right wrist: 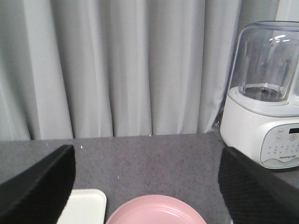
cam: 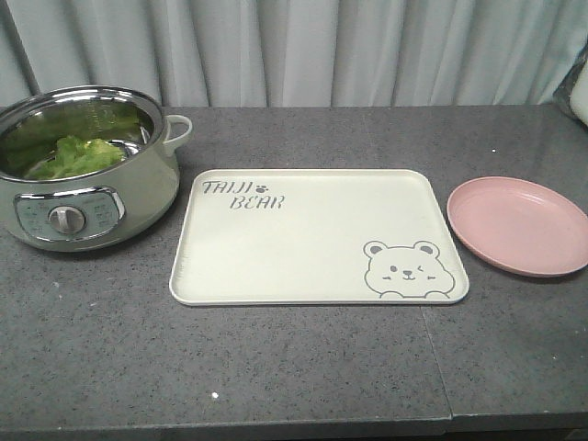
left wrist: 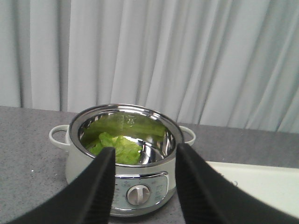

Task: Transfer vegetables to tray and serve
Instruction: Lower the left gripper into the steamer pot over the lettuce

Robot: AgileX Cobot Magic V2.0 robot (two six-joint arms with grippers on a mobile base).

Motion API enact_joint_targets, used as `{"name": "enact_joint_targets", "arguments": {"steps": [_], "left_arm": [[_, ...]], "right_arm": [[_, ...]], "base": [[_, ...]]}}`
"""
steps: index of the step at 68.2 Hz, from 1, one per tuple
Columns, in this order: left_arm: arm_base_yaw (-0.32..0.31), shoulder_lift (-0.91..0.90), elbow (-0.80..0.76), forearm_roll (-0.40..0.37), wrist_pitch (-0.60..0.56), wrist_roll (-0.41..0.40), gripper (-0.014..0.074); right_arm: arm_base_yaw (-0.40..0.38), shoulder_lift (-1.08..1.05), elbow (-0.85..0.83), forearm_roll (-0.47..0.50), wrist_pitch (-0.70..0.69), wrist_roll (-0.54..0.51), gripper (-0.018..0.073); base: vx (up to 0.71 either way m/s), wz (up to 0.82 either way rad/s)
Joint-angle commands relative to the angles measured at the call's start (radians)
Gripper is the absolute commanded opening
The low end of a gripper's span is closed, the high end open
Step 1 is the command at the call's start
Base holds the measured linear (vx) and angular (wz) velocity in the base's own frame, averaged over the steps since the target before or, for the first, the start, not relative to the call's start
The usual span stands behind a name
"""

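The left gripper [left wrist: 145, 150] is held roughly level above the counter [cam: 276, 367] and points at the electric pot [cam: 138, 202]. Its jaws stand apart, framing the pot's front wall and dial. The vegetables [cam: 78, 154] lie inside the pot at the counter's left end. The right gripper [right wrist: 147, 154] hovers with jaws spread wide, looking over the pink plate [cam: 519, 225] toward the curtain [right wrist: 117, 70], with a blender [right wrist: 261, 130] to its right. The tray [cam: 312, 230] sits between pot and plate.
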Motion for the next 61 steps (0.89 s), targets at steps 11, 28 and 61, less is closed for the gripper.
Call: {"name": "enact_joint_targets", "arguments": {"steps": [11,28,61], "left_arm": [[0.003,0.289,-0.279,-0.005,0.061,0.110,0.0311],[0.003,0.592,-0.578,0.000,0.284,0.145,0.0311],[0.003,1.157,-1.102,-0.020,0.581,0.155,0.0311]], "right_arm": [[-0.003,0.143,-0.168,0.365,0.186,-0.437,0.0594],[-0.003,0.172,-0.183,0.597,0.243,-0.599,0.0594],[-0.003,0.172,-0.183,0.614,0.341,-0.613,0.0594]], "base": [[0.00,0.00],[0.00,0.00],[0.00,0.00]]}}
